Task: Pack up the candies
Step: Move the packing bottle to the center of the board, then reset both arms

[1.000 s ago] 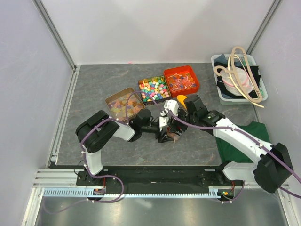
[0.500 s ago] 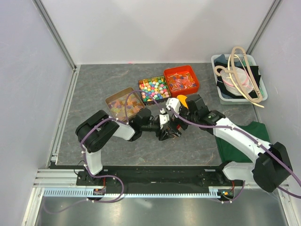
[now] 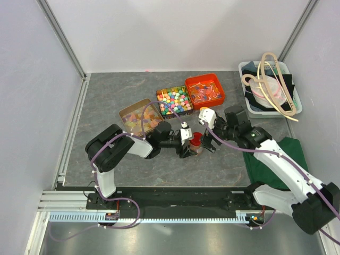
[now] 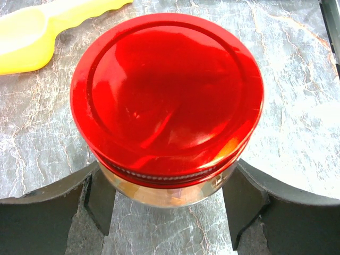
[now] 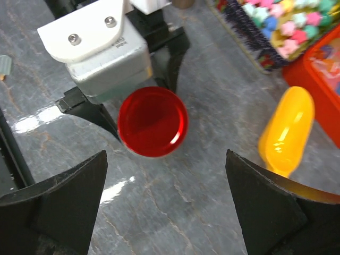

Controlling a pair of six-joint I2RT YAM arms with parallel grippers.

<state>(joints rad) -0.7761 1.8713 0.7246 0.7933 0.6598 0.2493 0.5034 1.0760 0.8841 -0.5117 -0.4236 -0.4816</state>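
A: Logging candies [image 3: 141, 118] lying in brown tray [image 3: 125, 113], leftmost of three on bench [image 3: 106, 95].
B: Noting left claw [image 4: 170, 207] pinching red-lidded jar [image 4: 167, 90]. Seeing right claw [image 5: 164, 204] spread wide, hovering above it.

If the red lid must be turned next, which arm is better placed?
Right. The right gripper is open and empty, with the lid just ahead of it; the left gripper is shut on the jar below the lid and steadies it.
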